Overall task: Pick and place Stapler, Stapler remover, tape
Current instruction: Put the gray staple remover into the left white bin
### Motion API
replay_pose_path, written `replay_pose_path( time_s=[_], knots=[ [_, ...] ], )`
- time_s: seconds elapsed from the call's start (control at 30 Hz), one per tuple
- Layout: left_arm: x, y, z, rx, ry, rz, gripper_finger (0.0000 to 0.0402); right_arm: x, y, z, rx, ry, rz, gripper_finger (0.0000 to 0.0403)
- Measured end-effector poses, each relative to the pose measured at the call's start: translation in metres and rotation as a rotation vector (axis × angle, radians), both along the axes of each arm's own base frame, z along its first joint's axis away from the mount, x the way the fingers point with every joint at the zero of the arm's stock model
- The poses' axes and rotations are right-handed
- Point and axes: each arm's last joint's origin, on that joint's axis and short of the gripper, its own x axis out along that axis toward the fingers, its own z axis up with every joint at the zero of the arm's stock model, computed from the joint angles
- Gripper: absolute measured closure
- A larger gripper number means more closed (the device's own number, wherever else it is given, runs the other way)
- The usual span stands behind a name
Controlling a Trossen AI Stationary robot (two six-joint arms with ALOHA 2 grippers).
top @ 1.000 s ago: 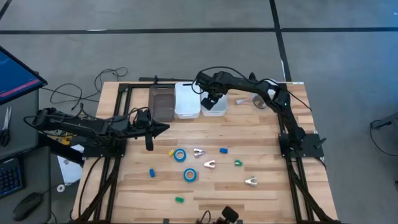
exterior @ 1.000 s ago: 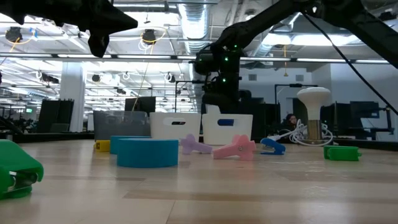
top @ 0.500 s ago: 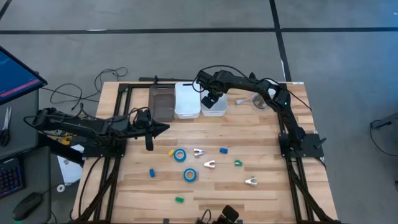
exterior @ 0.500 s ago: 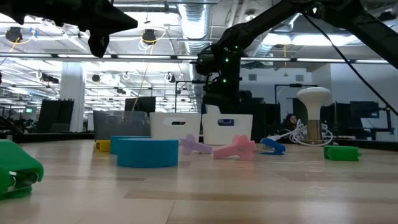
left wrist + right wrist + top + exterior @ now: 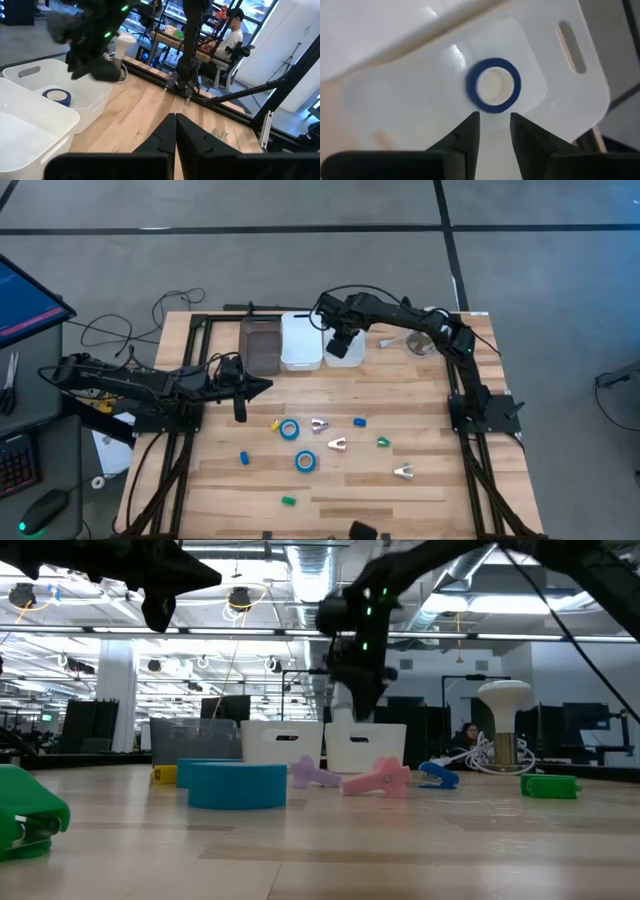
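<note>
Tape [image 5: 493,85] in white bin [image 5: 555,95], w/ wood table [image 5: 400,395].

Robotics lab: exposed ceiling ducts [image 5: 300,560], equipment racks [image 5: 172,37], seated person [image 5: 232,35].

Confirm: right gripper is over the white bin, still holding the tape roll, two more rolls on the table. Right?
Not quite. The right gripper is open and empty; the tape roll lies loose in the white bin, as the right wrist view shows. Two more rolls are on the table.

Grey floor [image 5: 300,250] crossed by dark lines, ceiling ducts and lamps [image 5: 240,598], possibly glazed walls behind.
</note>
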Motion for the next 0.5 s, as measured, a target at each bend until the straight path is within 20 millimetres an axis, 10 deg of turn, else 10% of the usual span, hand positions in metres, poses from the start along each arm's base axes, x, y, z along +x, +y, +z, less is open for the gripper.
replay_pose_path(
  time_s=[0.5],
  knots=[
    [0.000,0.000,0.000,0.000,0.001,0.000,0.0399,-0.038,0.111,0.117,0.008,-0.245,0.202,0.0341]
  ],
)
